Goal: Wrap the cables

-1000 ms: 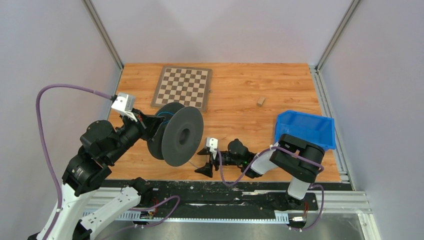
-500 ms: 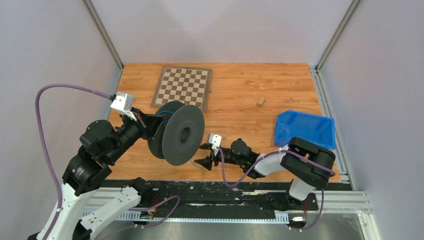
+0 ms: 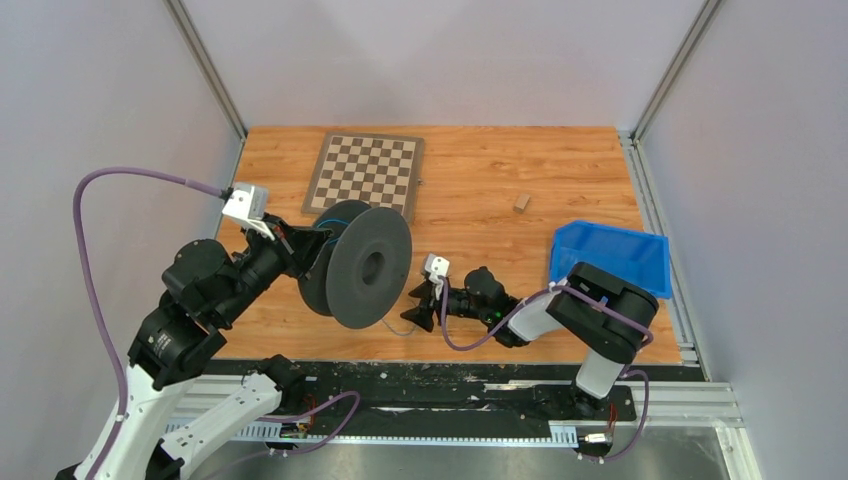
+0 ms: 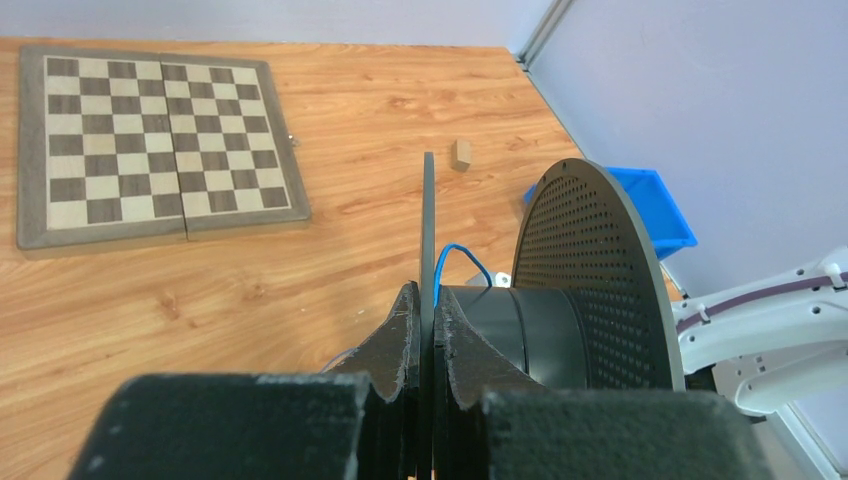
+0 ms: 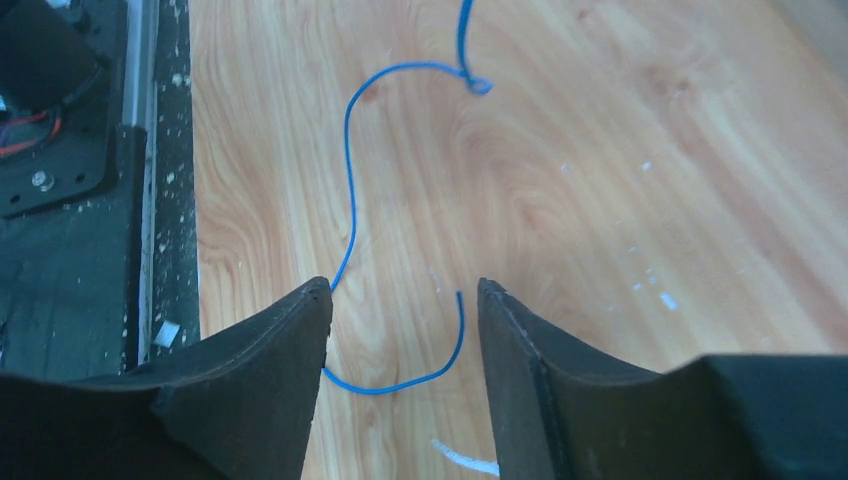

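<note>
A thin blue cable [image 5: 352, 200] snakes over the wooden table in the right wrist view. Its free end [image 5: 458, 335] curls between the fingers of my right gripper [image 5: 404, 295], which is open and low over the table. From above, that gripper [image 3: 418, 305] sits just right of a black spool [image 3: 362, 270] held up in the air, with a faint cable loop [image 3: 398, 326] below it. My left gripper [image 4: 426, 310] is shut on the spool's thin near flange [image 4: 427, 225]. A short blue cable [image 4: 457, 262] arcs up from the spool's hub.
A chessboard [image 3: 365, 175] lies at the back left. A small wooden block [image 3: 521, 202] sits at the back right, and a blue bin [image 3: 610, 258] stands at the right edge. The black mounting rail [image 3: 450, 385] runs along the near edge.
My right gripper has moved slightly toward the back, and its jaws have narrowed. The left gripper has nudged the spool a little to the right.
</note>
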